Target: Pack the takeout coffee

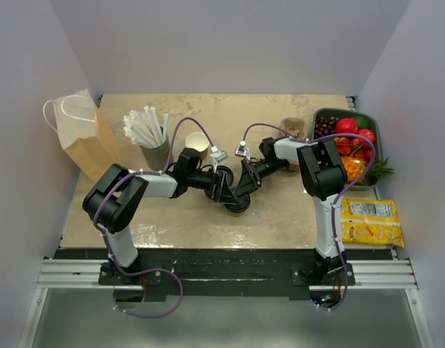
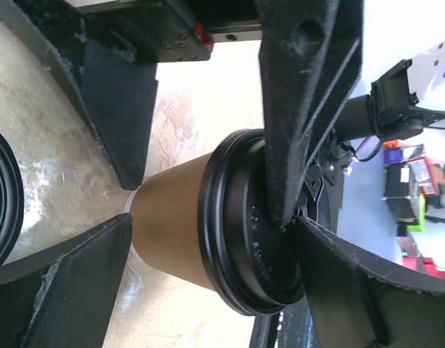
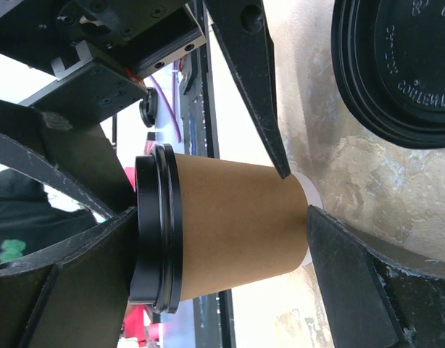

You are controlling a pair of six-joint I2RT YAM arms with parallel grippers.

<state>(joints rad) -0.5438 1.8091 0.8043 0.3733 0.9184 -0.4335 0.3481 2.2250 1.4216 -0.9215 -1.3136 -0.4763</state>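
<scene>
The left tool (image 2: 214, 220) is spread about as wide as it goes and clamps nothing that I can make out. In its wrist view one finger (image 2: 59, 293) ends at the foot of the takeout coffee (image 2: 172, 232) and the other (image 2: 360, 290) ends at the black lid (image 2: 230, 254). Its opening therefore runs along the cup's long axis, not across the wall; whether either tip presses is unclear. The right tool (image 3: 222, 210) stands the same way and equally wide, with one tip by the lid at 9 o'clock in its own view and one by the base at 3 o'clock. The left tool's fingers reach in at the same two ends. From overhead the two tools come nose to nose at the middle of the table (image 1: 280, 217). The cup sits right at their tips, about 5 o'clock from the left tool and 7 o'clock from the right, with neither arm clearly nearer. It appears to stand on its base, lid up, since the table shows on the base side of each wrist view; that would put both wrists a quarter turn over. A spare lid (image 3: 396, 65) lies flat on the table near the cup's foot. The paper bag (image 1: 88, 138) stands well apart at 10 o'clock from the cup, on the left arm's side. I judge the left tool the likelier carrier, once its wrist turns to take the wall.
</scene>
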